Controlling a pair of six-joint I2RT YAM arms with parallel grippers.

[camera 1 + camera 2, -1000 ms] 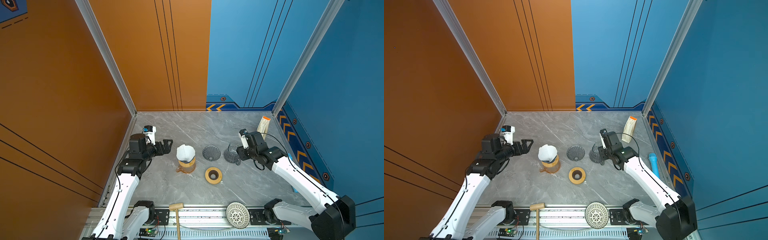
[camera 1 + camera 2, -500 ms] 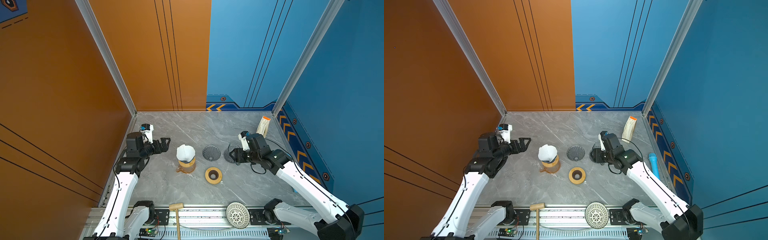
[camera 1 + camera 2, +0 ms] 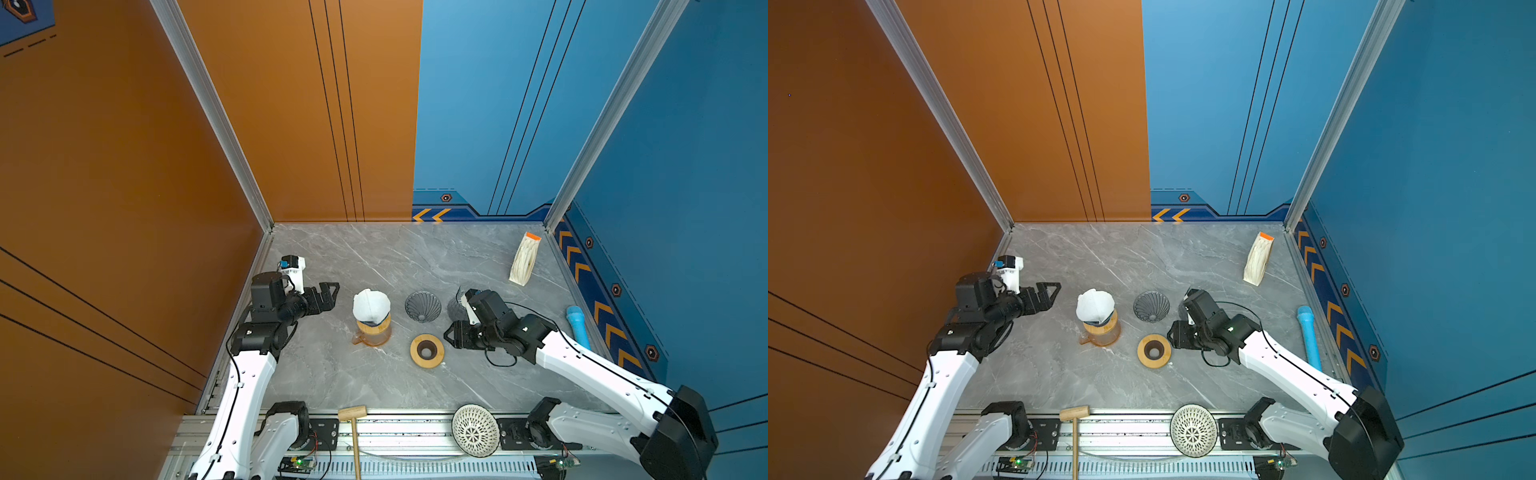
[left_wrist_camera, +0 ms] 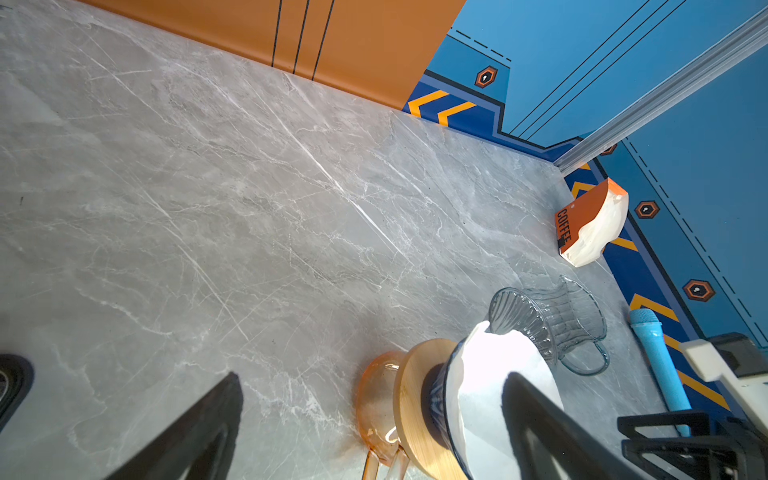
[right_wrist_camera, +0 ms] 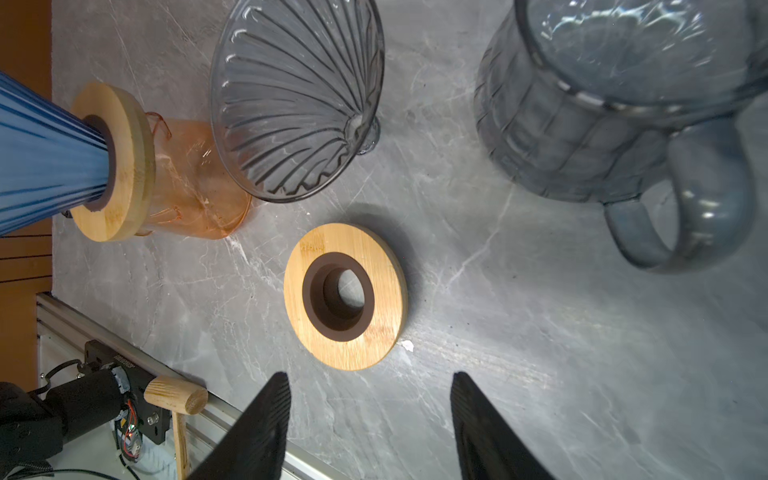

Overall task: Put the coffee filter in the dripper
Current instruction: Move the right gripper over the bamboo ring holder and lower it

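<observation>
1. On the tabletop (image 3: 332, 374), centre-left: white coffee filter (image 3: 371, 305) sits in the blue dripper (image 5: 41, 158), on a wooden collar (image 5: 133, 166) atop the amber carafe (image 3: 372, 336).
2. Left gripper (image 3: 329, 296): jaws spread wide, empty, just beside the filter, apart from it.
3. Right gripper (image 5: 370, 376): jaws apart, nothing between, hovering near the loose wooden ring (image 3: 427, 351).
4. Grey glass dripper (image 3: 422, 306) sits between carafe and grey glass mug (image 5: 623, 104).
</observation>
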